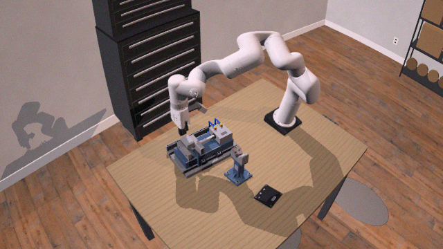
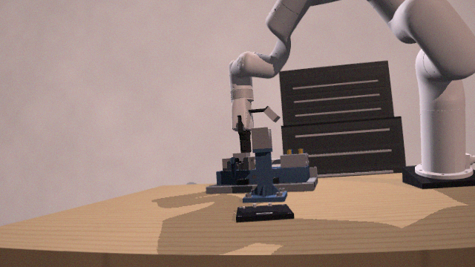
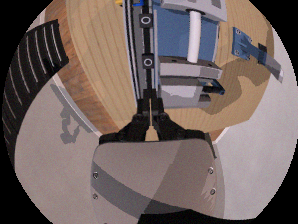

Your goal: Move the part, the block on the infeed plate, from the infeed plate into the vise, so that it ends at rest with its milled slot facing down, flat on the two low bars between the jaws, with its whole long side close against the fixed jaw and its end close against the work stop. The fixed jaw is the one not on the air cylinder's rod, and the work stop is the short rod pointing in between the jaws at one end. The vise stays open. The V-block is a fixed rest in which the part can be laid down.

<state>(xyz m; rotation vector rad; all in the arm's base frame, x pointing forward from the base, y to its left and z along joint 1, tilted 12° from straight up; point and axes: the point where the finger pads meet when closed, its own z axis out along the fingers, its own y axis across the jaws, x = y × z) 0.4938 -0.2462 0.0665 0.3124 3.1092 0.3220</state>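
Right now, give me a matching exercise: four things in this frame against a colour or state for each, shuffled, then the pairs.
Things:
1. gripper
2. infeed plate
3. V-block stand
4. arm's base plate

States or colours:
a. blue, upright beside the vise
b. black, under the white arm
c. fingers shut, holding nothing, above the vise's far edge
d. black, flat, no block on it

Pairs: 1-c, 2-d, 3-a, 4-b
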